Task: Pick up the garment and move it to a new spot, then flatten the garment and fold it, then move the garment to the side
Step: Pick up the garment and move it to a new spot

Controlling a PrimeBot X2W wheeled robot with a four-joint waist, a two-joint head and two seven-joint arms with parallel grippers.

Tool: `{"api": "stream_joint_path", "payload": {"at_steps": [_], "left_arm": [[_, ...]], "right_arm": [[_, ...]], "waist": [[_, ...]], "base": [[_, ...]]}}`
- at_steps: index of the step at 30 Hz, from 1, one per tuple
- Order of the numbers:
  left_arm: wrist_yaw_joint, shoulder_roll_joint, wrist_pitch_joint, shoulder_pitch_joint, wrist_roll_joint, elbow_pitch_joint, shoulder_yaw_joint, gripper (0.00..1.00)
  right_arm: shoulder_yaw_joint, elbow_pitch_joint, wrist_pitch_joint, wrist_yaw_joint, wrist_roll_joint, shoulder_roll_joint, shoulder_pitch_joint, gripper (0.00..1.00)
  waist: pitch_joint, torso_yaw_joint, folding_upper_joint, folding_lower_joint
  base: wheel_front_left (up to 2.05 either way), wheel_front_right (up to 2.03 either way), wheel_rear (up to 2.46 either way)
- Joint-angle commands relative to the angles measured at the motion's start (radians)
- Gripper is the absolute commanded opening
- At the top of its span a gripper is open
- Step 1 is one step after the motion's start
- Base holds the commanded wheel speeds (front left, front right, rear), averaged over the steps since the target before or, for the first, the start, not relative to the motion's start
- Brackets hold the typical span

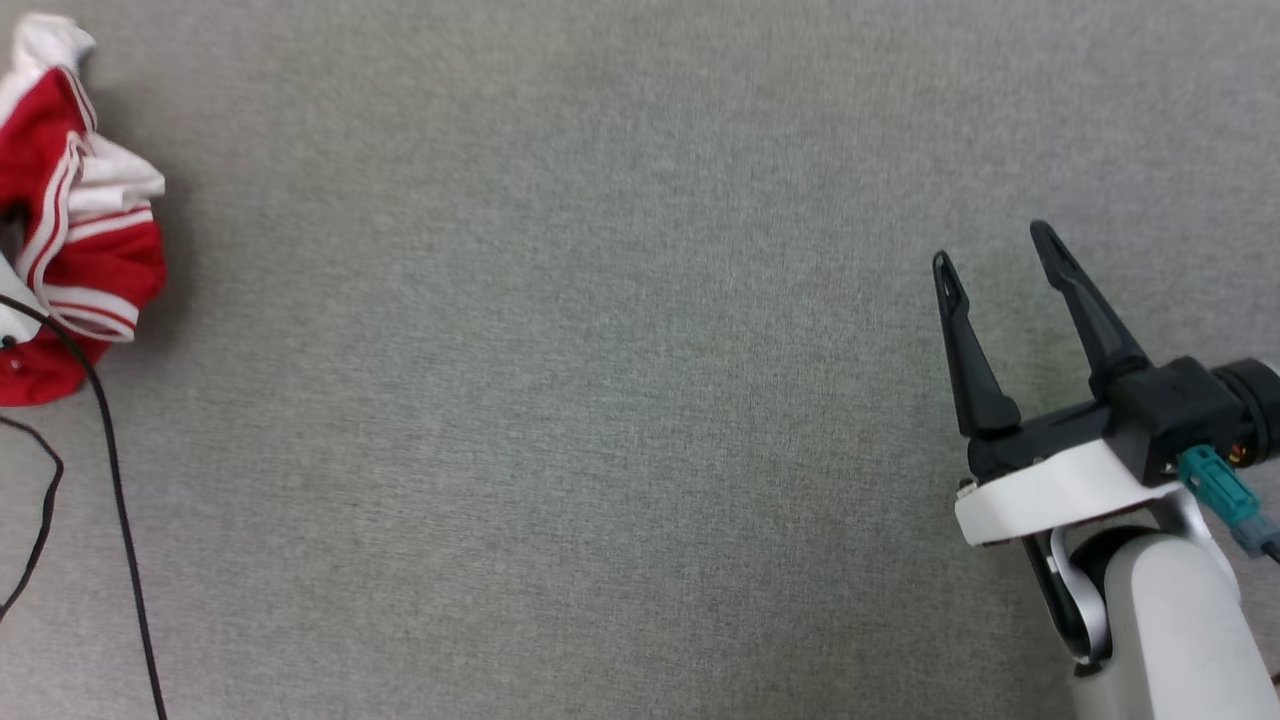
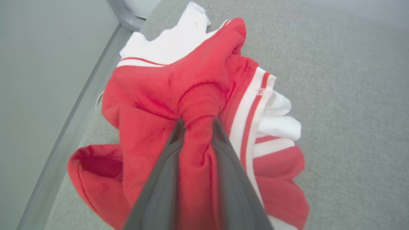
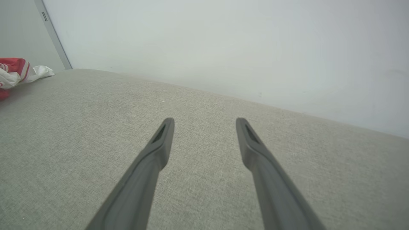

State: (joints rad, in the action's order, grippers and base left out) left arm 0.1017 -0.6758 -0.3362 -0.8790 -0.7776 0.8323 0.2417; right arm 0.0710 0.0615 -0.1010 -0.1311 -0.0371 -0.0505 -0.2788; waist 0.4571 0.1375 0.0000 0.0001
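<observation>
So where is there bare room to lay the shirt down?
The grey surface is bare between the bunched garment at far left and the open right gripper at lower right. The left edge is crowded: the garment, pinched in the left gripper, with black cables below it.

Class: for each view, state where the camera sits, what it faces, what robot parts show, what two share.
Head: on the head, looking down at the surface; right tool, open.
Left wrist: on the left arm, along left tool, shut on shirt.
Right wrist: on the right arm, along right tool, toward wall.
Shared: all show the shirt.
</observation>
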Motion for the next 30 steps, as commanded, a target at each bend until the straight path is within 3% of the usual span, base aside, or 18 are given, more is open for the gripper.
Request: {"api": "stream_joint_path", "payload": {"at_steps": [1,9,15,23,30], "left_arm": [[-0.012,0.010,0.050,-0.007,0.023,-0.007,0.007,0.00],[-0.066,0.076,0.368,0.027,0.122,-0.054,0.039,0.00],[-0.091,0.150,0.531,0.096,0.139,-0.112,0.048,0.00],[-0.129,0.229,0.596,0.201,0.163,-0.268,0.054,0.00],[-0.154,0.261,0.601,0.311,0.226,-0.438,0.105,0.00]], "right_arm": [[-0.005,-0.004,-0.003,0.000,0.007,0.000,0.020,1.00],[-0.023,-0.019,-0.013,0.000,0.043,0.000,0.090,1.00],[-0.039,-0.030,-0.009,0.000,0.072,0.000,0.152,1.00],[-0.044,-0.018,0.003,0.000,0.080,0.000,0.202,1.00],[-0.049,-0.010,0.003,0.000,0.089,0.000,0.216,1.00]], "waist": [[-0.066,0.010,0.0000,-0.0001],[-0.215,0.003,0.0000,-0.0001],[-0.310,-0.023,0.0000,-0.0001],[-0.374,-0.105,0.0000,-0.0001],[-0.377,-0.186,0.0000,-0.0001]], "base": [[0.00,0.00,0.00],[0.00,0.00,0.00],[0.00,0.00,0.00],[0.00,0.00,0.00],[0.00,0.00,0.00]]}}
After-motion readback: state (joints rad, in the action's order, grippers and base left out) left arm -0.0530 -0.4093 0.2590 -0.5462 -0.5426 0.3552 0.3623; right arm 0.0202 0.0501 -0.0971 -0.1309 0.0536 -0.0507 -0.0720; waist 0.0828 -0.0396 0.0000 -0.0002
